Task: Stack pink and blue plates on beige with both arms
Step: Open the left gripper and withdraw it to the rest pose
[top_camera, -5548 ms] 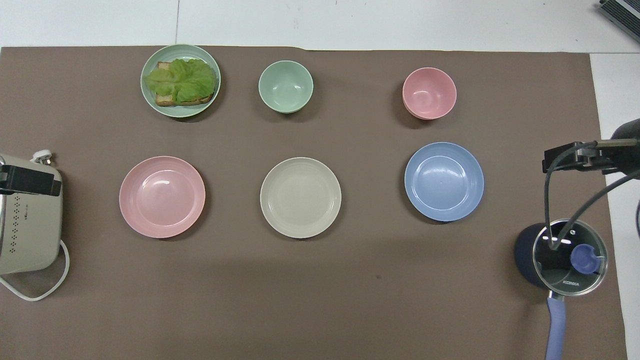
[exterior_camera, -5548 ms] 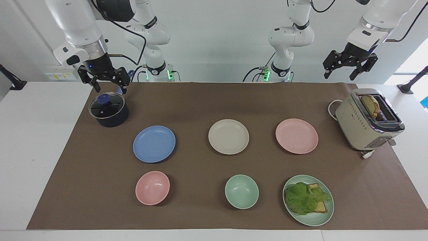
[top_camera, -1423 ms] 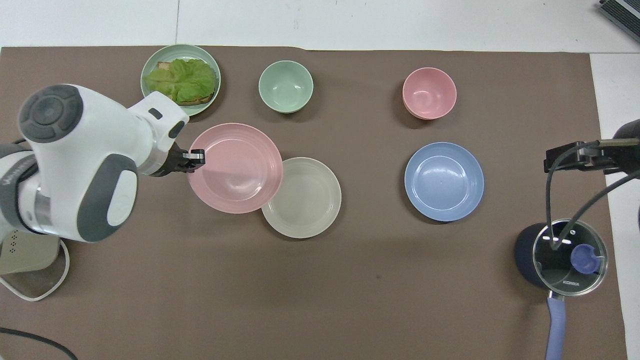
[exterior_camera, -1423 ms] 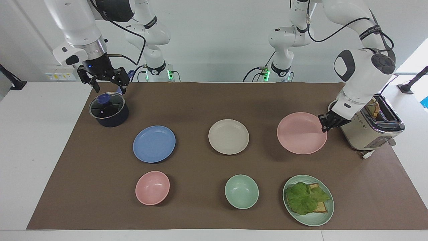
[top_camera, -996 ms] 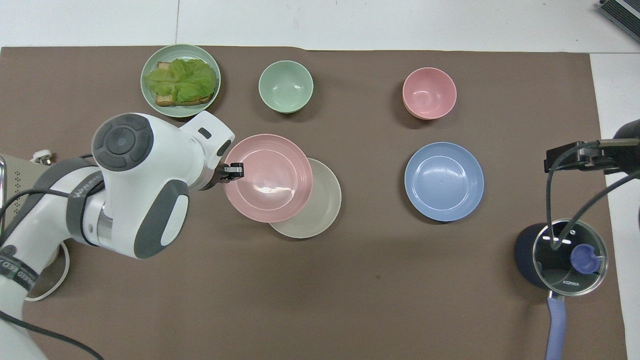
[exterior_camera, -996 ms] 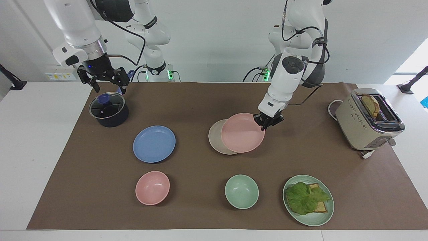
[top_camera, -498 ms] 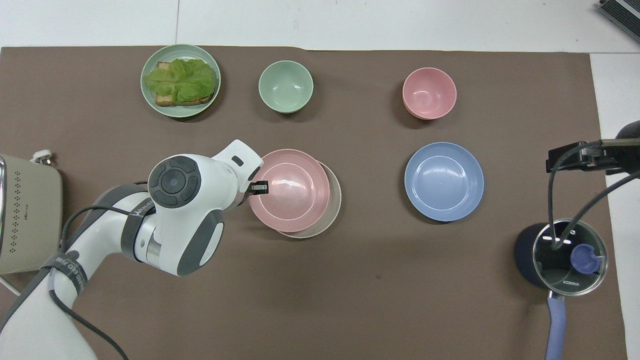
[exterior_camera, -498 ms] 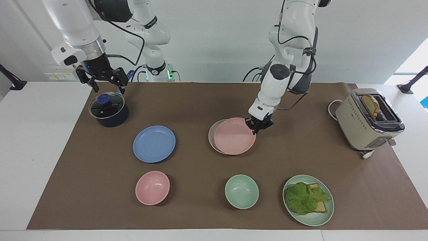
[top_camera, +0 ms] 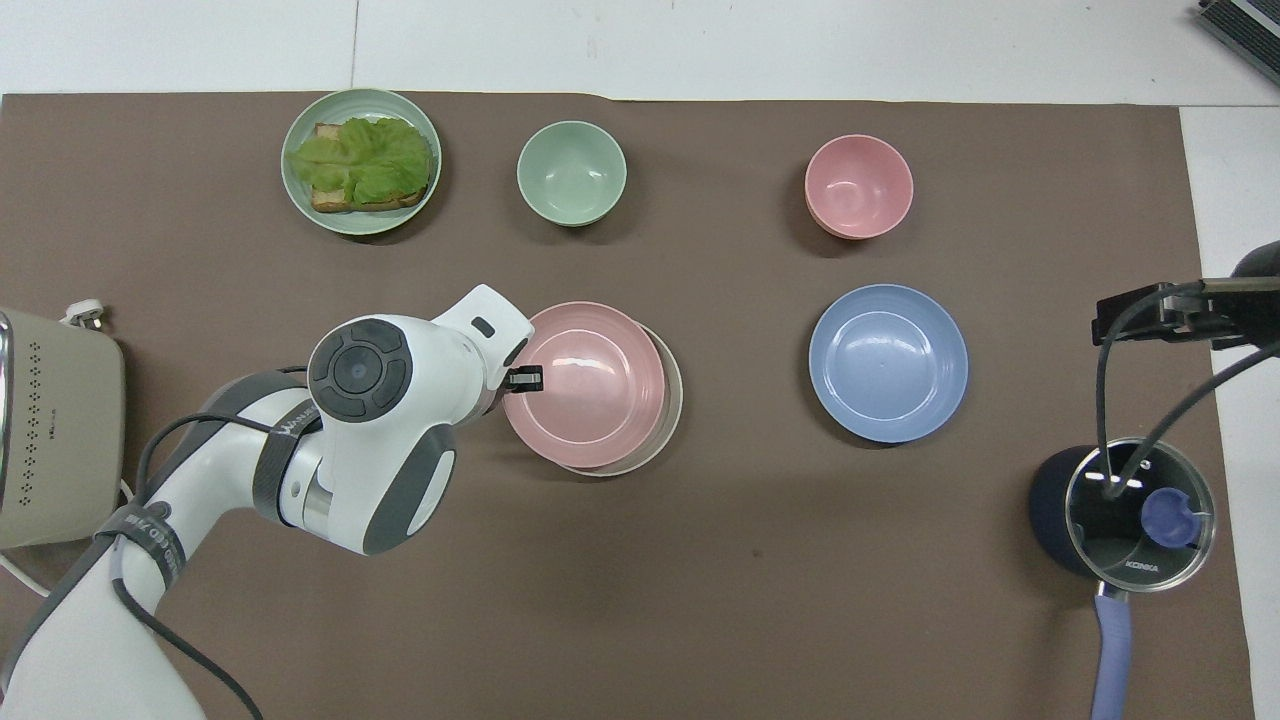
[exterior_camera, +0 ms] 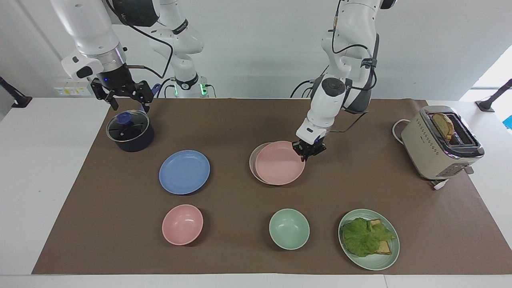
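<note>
My left gripper point(exterior_camera: 307, 152) is shut on the rim of the pink plate point(exterior_camera: 279, 163), at the edge toward the left arm's end of the table. The pink plate point(top_camera: 585, 385) covers most of the beige plate point(exterior_camera: 252, 162), low over it and offset a little; I cannot tell whether it rests on it. Only a crescent of the beige plate point(top_camera: 674, 400) shows. The blue plate point(exterior_camera: 184, 172) lies flat on the mat toward the right arm's end, untouched. My right gripper point(exterior_camera: 132, 105) waits open high over the mat, off to the side of the dark pot point(exterior_camera: 130, 131).
A beige toaster point(exterior_camera: 440, 144) with bread in it stands at the left arm's end. Farther from the robots lie a pink bowl point(exterior_camera: 182, 224), a green bowl point(exterior_camera: 289, 229) and a green plate point(exterior_camera: 394, 256) with lettuce on bread. A brown mat point(exterior_camera: 240, 120) covers the table.
My left gripper has carried the pink plate from beside the toaster to over the beige plate and lowered it; in the last half second it barely shifted. The right arm has not moved.
</note>
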{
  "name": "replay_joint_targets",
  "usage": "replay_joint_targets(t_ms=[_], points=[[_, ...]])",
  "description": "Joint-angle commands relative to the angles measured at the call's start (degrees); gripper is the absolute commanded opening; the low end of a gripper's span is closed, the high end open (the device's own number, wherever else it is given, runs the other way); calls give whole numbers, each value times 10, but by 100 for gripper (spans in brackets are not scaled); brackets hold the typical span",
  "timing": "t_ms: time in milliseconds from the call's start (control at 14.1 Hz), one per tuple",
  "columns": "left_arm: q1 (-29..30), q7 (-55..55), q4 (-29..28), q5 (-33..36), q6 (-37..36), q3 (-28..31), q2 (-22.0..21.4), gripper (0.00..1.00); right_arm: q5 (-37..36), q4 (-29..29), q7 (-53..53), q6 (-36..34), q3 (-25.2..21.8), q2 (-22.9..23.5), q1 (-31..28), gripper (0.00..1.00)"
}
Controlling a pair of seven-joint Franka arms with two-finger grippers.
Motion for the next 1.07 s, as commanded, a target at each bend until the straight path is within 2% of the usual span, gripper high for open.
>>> replay_joint_targets(t_ms=[0,213,285,356,498,640,711,782,996], points=[[-14,-4,-16,-4,27,11,0,0,-1,-14,3,4,2,-12,-6,100],[-14,2,-17,-4,26,11,0,0,-1,-14,2,4,2,-12,-6,100],[-14,2,-16,-4,25,11,0,6,-1,-14,2,4,2,-13,-6,100],[-14,3,-16,-4,24,11,1,25,-1,-14,2,4,1,-13,-6,100],[-13,3,-16,-4,24,11,1,50,-1,-14,2,5,1,-13,-6,100],[-12,3,-15,-4,23,11,1,59,-1,-14,1,5,1,-12,-6,100],[-9,3,-12,-4,21,11,2,75,-1,-14,2,5,1,-13,-6,100],[-7,3,-8,-4,20,12,4,100,-1,-14,1,5,1,-13,-6,100],[7,3,9,2,-7,17,-4,100,-1,-14,1,5,0,-13,-6,100]])
